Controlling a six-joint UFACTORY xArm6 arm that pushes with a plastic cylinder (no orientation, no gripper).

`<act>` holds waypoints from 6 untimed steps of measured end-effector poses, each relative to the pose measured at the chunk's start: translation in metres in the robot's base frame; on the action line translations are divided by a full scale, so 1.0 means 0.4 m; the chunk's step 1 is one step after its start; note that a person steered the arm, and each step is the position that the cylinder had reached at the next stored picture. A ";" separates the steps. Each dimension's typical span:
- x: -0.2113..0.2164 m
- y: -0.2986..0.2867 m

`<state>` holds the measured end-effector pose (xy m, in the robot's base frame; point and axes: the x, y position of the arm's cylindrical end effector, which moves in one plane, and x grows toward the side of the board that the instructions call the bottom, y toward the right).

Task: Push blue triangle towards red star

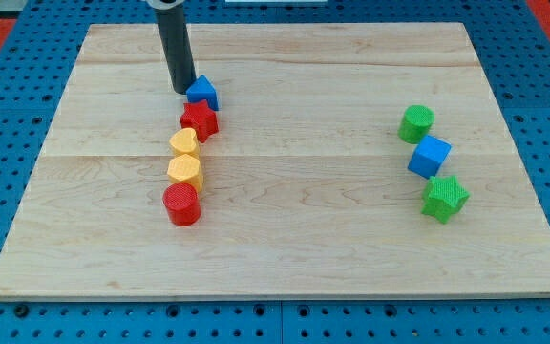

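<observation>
The blue triangle (202,92) lies on the wooden board (285,239) at the upper left. The red star (200,119) sits just below it, and the two look to be touching. My tip (183,91) is the lower end of the dark rod and stands right against the blue triangle's left side.
Below the red star a yellow heart (184,143), a yellow hexagon (185,170) and a red cylinder (181,204) form a column. At the view's right stand a green cylinder (415,124), a blue cube (430,156) and a green star (444,198).
</observation>
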<state>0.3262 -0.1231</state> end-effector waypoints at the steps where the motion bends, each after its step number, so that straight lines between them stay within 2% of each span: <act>1: -0.057 -0.005; 2: -0.102 0.048; 6: -0.028 0.055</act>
